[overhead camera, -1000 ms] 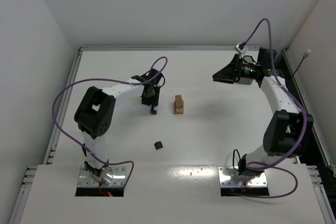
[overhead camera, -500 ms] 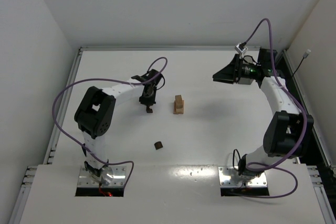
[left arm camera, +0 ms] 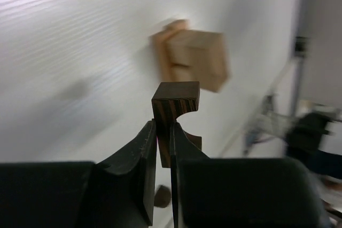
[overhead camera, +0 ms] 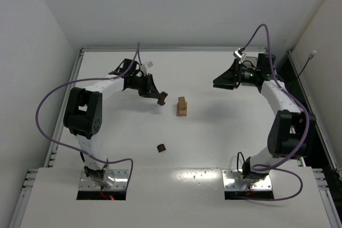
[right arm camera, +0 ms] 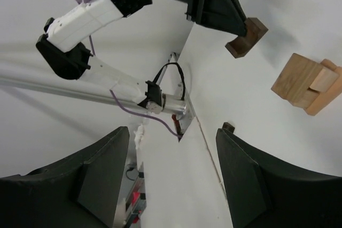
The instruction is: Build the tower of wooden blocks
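Pinching a dark brown block [overhead camera: 162, 98] by its thin middle, the left gripper [overhead camera: 155, 95] hung above the table [overhead camera: 224, 132] at about ten o'clock of the tower [overhead camera: 183, 107], near it but not touching. Its jaws were drawn almost together, with most of the notched piece sticking out past the fingertips. To my eye that was the weak spot. With so little wood in the grip, the block could swivel or slip as it was carried across, and then land crooked or drop short.

A second dark block [overhead camera: 161, 147] lay loose at seven o'clock of the tower, well apart and out of harm's way.

The tower itself, a few light tan pieces near the middle of the table, looked unevenly stacked, one piece jutting out beyond the others. I judged that coming in low from the side, or pressing down too hard, might push it over.

The right gripper [overhead camera: 220, 80] waited at two o'clock, jaws spread wide and holding nothing. It would only be a danger if it swung inward.
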Motion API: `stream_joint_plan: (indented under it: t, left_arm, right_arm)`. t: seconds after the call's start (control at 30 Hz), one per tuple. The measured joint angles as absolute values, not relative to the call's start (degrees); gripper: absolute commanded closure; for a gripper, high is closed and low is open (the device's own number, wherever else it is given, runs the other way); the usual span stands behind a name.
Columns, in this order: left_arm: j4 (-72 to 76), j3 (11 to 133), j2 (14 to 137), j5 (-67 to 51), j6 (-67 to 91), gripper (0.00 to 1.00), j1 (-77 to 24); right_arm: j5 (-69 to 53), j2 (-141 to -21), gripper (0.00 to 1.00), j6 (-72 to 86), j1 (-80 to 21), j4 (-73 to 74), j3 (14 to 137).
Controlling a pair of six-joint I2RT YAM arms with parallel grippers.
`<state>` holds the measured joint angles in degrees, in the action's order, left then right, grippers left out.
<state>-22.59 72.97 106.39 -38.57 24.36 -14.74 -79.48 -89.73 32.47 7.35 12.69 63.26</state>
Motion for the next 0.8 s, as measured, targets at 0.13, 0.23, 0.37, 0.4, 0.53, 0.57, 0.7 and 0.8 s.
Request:
stream_joint_plan:
  t: [0.13,0.23,0.37,0.4,0.53,0.57,0.7,0.8]
  left_arm:
    - [-12.32,71.40,106.39,-54.24,33.69,1.00,-13.13]
    - [-3.18,68.84,106.39,-62.04,41.93,1.00,-13.52]
    - [4.36,67.20,106.41,-69.08,51.86,1.00,-13.67]
    - [6.31,67.20,106.41,-70.48,54.19,1.00,-13.67]
    - [12.16,67.22,106.41,-74.17,61.80,1.00,-13.63]
    - [13.39,67.22,106.41,-74.98,63.40,1.00,-13.56]
    - [16.36,67.29,106.41,-77.82,68.62,1.00,-13.50]
    - [16.99,67.64,106.59,-80.38,71.18,1.00,-13.50]
  right_arm:
    - [-79.20,-91.31,0.39,27.59,3.51,17.80,66.76]
    - [-76.60,-93.32,0.40,15.62,-1.54,29.63,75.50]
    - [-65.82,-94.56,0.46,-4.16,-11.77,43.68,87.20]
    - [-61.01,-93.89,0.47,-8.45,-15.18,44.93,87.88]
    - [-42.02,-89.43,0.50,-19.99,-29.32,45.80,83.81]
    - [-37.23,-88.05,0.52,-21.96,-32.23,45.12,81.73]
    - [-20.84,-83.13,0.54,-26.61,-35.92,40.32,73.56]
    - [-11.44,-79.88,0.54,-28.93,-35.62,33.41,67.20]
